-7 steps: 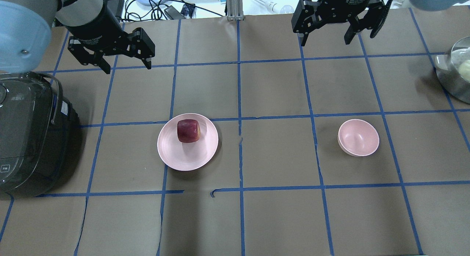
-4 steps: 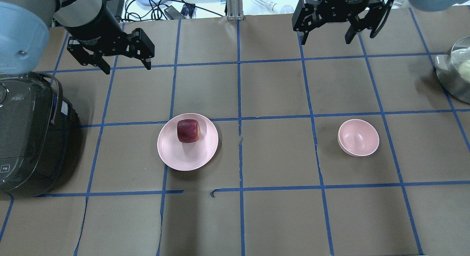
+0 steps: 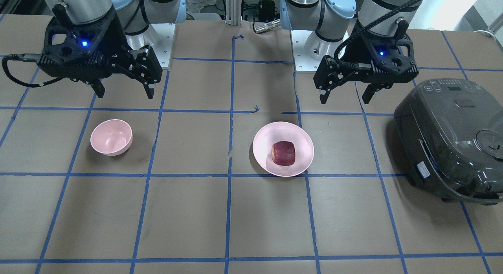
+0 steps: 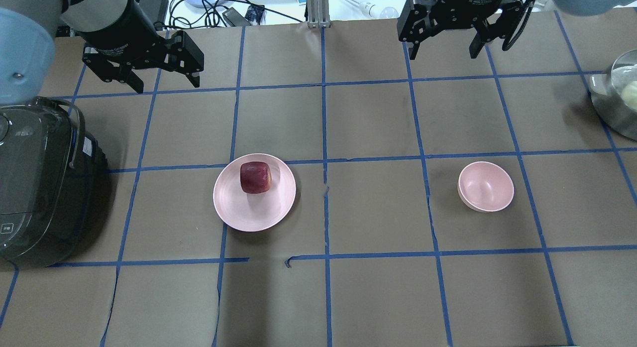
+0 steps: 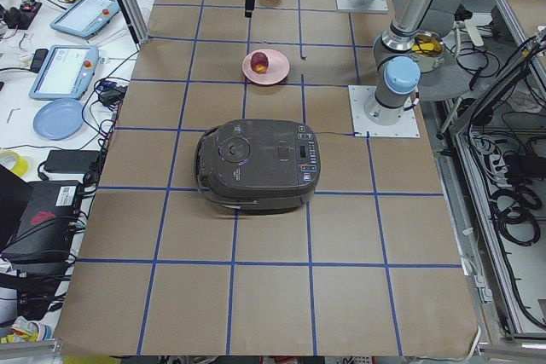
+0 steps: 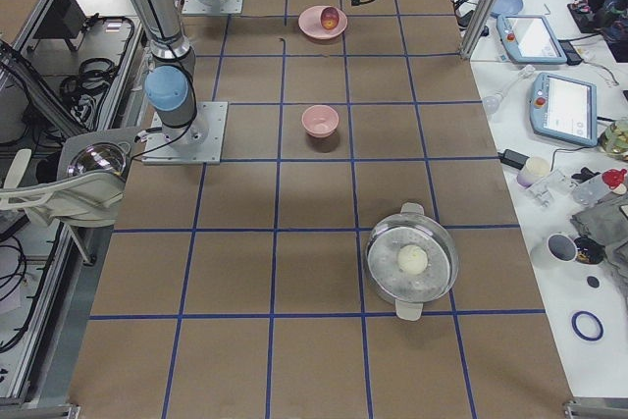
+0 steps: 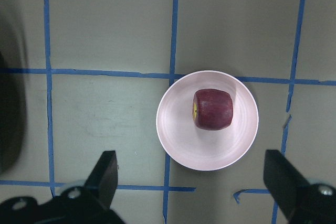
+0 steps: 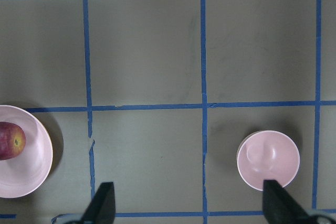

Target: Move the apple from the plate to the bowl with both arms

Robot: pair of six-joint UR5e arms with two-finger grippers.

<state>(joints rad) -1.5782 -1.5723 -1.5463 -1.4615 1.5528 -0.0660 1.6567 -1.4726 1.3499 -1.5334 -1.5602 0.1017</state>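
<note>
From my station I see the apple [image 4: 256, 177] lying on the pink plate [image 4: 249, 212], set a little off the plate's middle toward the rim farthest from the robot, with nothing gripping it. In the left wrist view a yellowish patch shows on one end of the fruit. The plate sits on the brown table [image 4: 373, 123] with its blue tape grid, on the robot's left half, and the small pink bowl [image 4: 486, 186] stands upright on the right half, well apart from the plate, with only bare pink showing inside it. The left gripper [image 4: 167, 87] hangs in the air above the table with its two fingers spread wide apart and nothing between them; its wrist camera looks straight down on the plate and apple, which appear between and beyond the two black fingertips [image 7: 107, 171]. The right gripper [image 4: 443, 55] hangs high as well, its fingers also spread apart and gripping nothing, and its wrist camera shows the bowl close to one fingertip and the edge of the plate with part of the apple at the far side of the picture. Both grippers show a blue light in the front view. A dark rice cooker [image 4: 40, 187] sits at the table's left end, near the plate but not touching it, and a steel pot [image 4: 617, 103] with a pale round thing inside stands at the right end.
</note>
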